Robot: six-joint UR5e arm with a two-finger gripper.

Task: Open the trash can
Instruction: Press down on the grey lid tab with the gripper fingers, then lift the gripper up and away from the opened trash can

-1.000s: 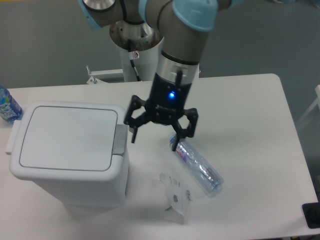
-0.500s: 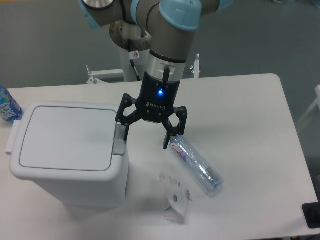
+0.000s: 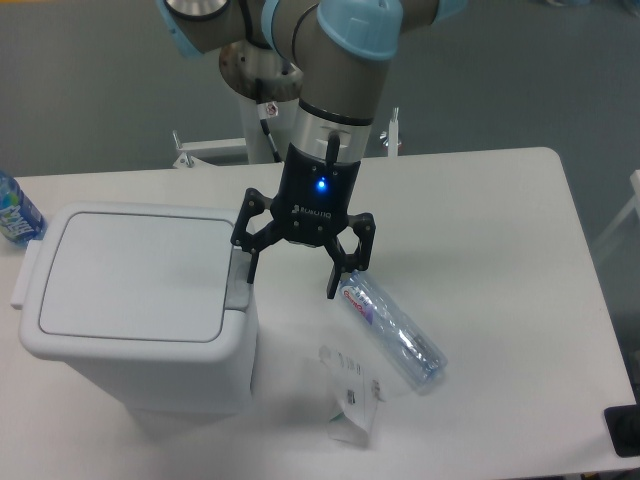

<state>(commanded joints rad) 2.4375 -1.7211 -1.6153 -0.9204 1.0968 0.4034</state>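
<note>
The trash can [image 3: 140, 310] is a big white boxy bin at the left of the table, with its flat lid [image 3: 132, 275] shut. Its grey push-button tab [image 3: 239, 278] sits on the right edge of the lid. My gripper [image 3: 290, 282] is open and empty, pointing down, just right of the bin. Its left fingertip [image 3: 250, 270] is right at or just above the grey tab; contact cannot be told. Its right fingertip [image 3: 333, 287] hangs over the table next to a plastic bottle.
A clear plastic bottle [image 3: 392, 330] lies on the table right of the gripper. A clear plastic packet [image 3: 352, 395] lies in front of it. Another bottle [image 3: 15, 210] stands at the far left edge. A dark object [image 3: 625, 430] is at the right front corner.
The gripper has moved left from beside the bin until its left finger is over the grey tab. In the last half second it has barely moved. The lid stays shut.
</note>
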